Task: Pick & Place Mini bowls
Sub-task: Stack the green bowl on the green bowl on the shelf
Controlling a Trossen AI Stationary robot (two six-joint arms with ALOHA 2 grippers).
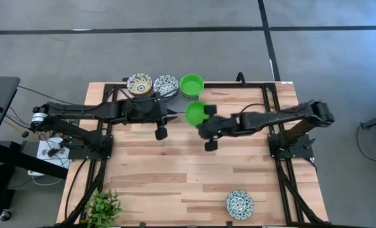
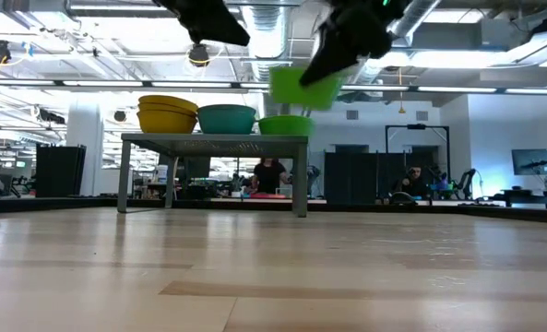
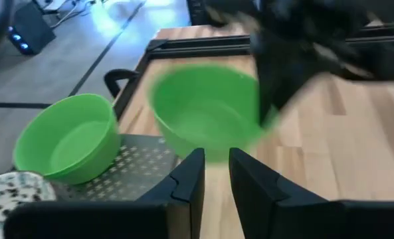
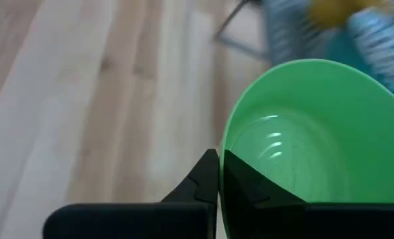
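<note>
My right gripper (image 1: 208, 115) is shut on a plain green mini bowl (image 1: 194, 113), held in the air just near of the grey perforated stand (image 3: 127, 166) at the table's far edge. The same bowl shows high in the low view (image 2: 305, 85). On the stand rest a yellow-cream bowl stack (image 1: 139, 83), a blue-and-white bowl (image 1: 165, 84) and a green bowl (image 1: 191, 84). Another blue-and-white bowl (image 1: 239, 204) sits on the table by the near edge. My left gripper (image 1: 175, 114) hovers just left of the held bowl, its fingers (image 3: 193, 174) a narrow gap apart, touching nothing. My right gripper (image 4: 220, 159) pinches the green bowl's rim (image 4: 224, 147), one finger inside the bowl and one outside. It comes at the bowl from the table's right. The bowl (image 2: 305, 85) is lifted clear of table and stand and hangs tilted.
A small potted plant (image 1: 102, 206) stands at the near left corner. Black frame rails (image 1: 273, 101) run along both table sides. The middle of the wooden table (image 1: 175, 164) is bare. People and furniture show in the room behind the stand (image 2: 213, 140).
</note>
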